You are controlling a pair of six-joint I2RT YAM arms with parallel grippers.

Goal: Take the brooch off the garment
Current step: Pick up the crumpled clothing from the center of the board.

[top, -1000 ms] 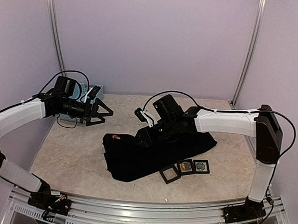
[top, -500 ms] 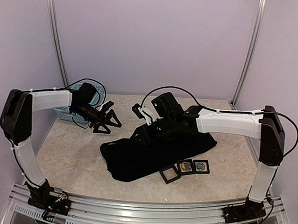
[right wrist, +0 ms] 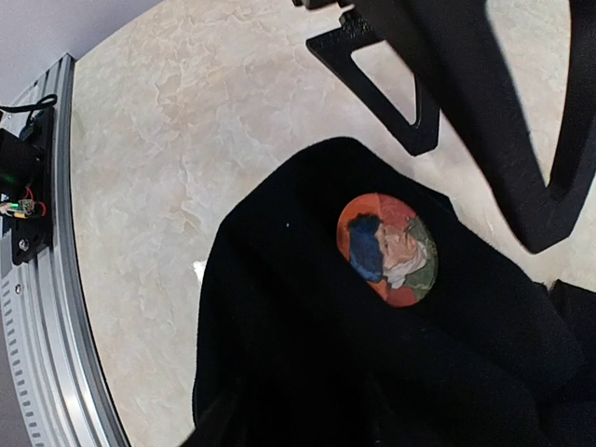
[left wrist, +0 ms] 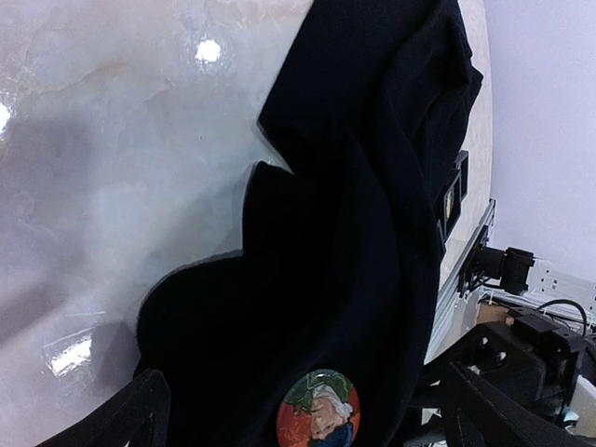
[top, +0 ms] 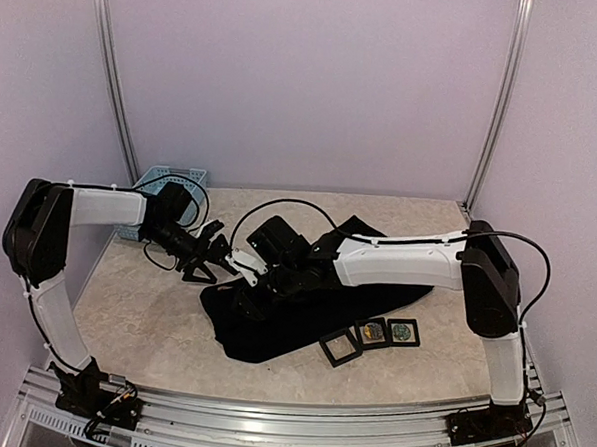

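At garment's left end: left gripper wide open over brooch to pick; right gripper alongside, maybe steadying, partly open, whether closing unclear.

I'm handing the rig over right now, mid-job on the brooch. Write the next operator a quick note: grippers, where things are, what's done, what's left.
Left gripper: open, holding nothing. Its fingers point at the brooch without touching it.
Right gripper: low over the garment, next to the brooch. Its fingers blend into the black fabric, but it is partly open; I can't tell whether it is closing.
Things: the garment lies crumpled mid-table, with the brooch pinned face up near its left end.
Done: both arms are at the brooch.
Left: steady the fabric, grip the brooch and pull it free.
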